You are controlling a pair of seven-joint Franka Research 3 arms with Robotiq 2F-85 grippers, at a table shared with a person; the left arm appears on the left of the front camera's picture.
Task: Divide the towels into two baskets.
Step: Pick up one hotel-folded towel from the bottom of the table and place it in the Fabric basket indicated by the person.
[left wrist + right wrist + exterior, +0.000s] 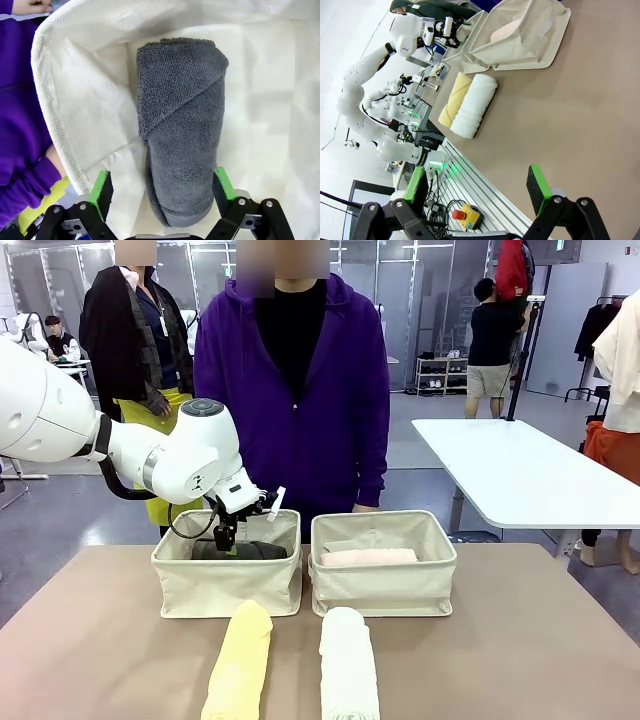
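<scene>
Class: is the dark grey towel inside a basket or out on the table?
Inside. The dark grey towel lies in the left basket, canvas walls around it, left gripper open astride it.

Left claw (228,538) and grey towel (252,551) fill the left basket (225,590); table (520,640) right of white towel (348,670) lies open.

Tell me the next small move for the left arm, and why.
Probably lift the left pincer straight up out of the left basket. The grey towel lies on the basket floor and the jaws stand open on either side of it, so nothing is held. The yellow towel and white towel are not yet sorted and lie on the table.
</scene>
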